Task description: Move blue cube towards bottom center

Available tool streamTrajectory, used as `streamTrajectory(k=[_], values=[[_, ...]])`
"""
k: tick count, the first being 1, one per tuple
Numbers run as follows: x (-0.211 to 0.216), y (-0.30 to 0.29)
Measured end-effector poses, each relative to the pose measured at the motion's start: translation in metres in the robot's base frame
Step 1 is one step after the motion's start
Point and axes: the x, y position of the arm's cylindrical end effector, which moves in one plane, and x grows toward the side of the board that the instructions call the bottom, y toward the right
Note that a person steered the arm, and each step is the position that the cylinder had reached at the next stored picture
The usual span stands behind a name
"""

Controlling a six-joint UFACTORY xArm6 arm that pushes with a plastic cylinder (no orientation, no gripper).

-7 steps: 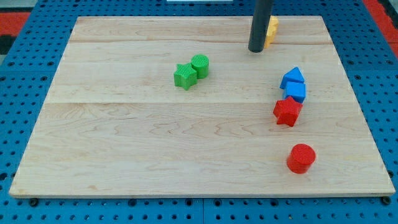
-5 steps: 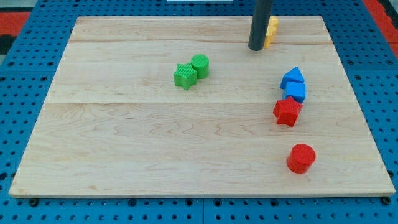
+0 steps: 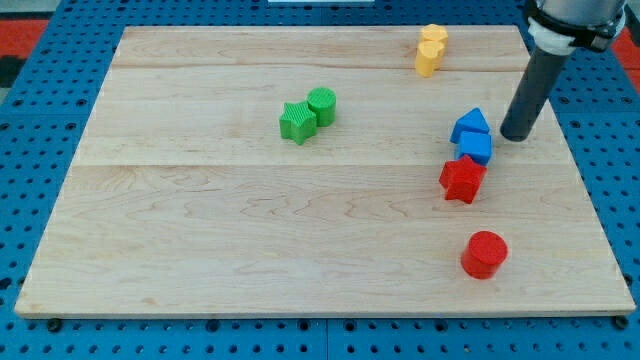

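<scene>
The blue cube [image 3: 477, 148] sits at the view's right on the wooden board [image 3: 250, 220], touching a blue triangular block [image 3: 470, 124] above it and a red star [image 3: 462, 179] below it. My tip [image 3: 516, 136] rests on the board just to the right of the two blue blocks, a small gap away from them. The dark rod rises up to the view's top right.
A red cylinder [image 3: 485, 254] stands lower right. A green star [image 3: 296, 122] and green cylinder [image 3: 322, 104] touch each other left of centre. Two yellow blocks [image 3: 431, 50] sit at the top edge. Blue pegboard surrounds the board.
My tip has moved from beside the yellow blocks at the top to the right and down, ending just right of the blue blocks. No block has moved.
</scene>
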Motion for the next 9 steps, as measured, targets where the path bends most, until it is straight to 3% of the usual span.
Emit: streamTrajectory(k=[4,6,7,9], values=[[0.017,-0.064],[0.051,-0.112],[0.068,-0.148],[0.072,-0.288]])
